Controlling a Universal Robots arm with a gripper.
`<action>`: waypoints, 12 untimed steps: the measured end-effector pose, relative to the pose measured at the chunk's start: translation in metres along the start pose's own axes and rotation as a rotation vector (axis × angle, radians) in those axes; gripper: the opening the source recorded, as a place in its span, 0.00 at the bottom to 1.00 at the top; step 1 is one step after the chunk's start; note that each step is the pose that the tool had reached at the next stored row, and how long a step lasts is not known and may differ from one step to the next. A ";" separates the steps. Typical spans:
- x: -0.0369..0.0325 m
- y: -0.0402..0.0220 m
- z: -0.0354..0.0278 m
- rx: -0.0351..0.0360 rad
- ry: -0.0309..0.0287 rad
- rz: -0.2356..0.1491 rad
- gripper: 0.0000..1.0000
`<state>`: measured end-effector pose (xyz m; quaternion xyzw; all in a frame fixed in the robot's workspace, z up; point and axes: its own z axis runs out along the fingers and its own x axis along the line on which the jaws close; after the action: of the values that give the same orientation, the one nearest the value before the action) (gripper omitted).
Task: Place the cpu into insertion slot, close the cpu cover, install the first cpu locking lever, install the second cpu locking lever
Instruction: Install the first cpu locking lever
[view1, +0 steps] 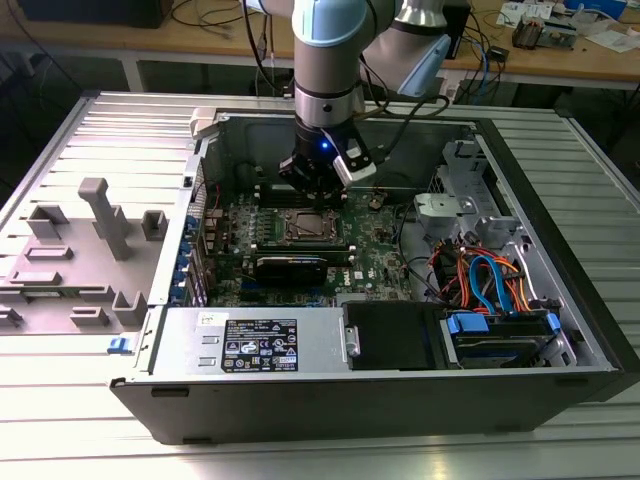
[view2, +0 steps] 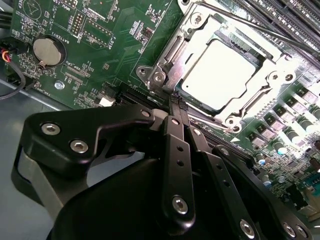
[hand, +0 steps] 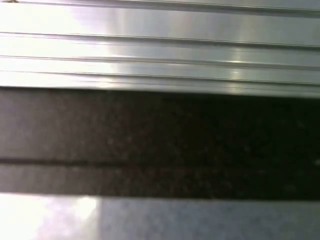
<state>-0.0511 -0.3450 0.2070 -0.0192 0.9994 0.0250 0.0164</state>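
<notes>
A: Where's your pincer?

B: My gripper (view2: 176, 106) hangs inside the open computer case (view1: 560, 330), low over the green motherboard (view2: 105, 50), at the corner of the insertion slot (view2: 165, 75). Fingers (view2: 174, 150) pressed together, tips just at the slot's metal rim; whether they touch a lever there, I can't tell.

A: The cpu?

B: The cpu (view2: 220, 75) sits flat in the slot, silver top showing. The cpu cover (view2: 272, 82) lies down around it, its frame edges bordering the chip on all sides.

A: Room to move?

B: Tight. In the exterior view the slot (view1: 303, 226) has the memory slots (view1: 262, 232) just behind and in front of it and a long black card (view1: 290, 268) near its front edge. Case walls ring the board; drive cage and cables (view1: 490, 280) crowd the exterior view's right. Open room is above only.

A: First wrist view?

B: Ribbed metal surface (hand: 160, 50) and a dark band (hand: 160, 145) across it.
</notes>
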 end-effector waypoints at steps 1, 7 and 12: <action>0.0000 0.0000 0.0001 0.0000 0.0000 0.000 0.11; 0.0000 -0.0001 0.0011 -0.0003 0.0000 0.000 0.11; -0.0002 0.0000 0.0012 -0.0015 -0.0002 0.000 0.11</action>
<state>-0.0509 -0.3449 0.2058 -0.0192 0.9993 0.0257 0.0165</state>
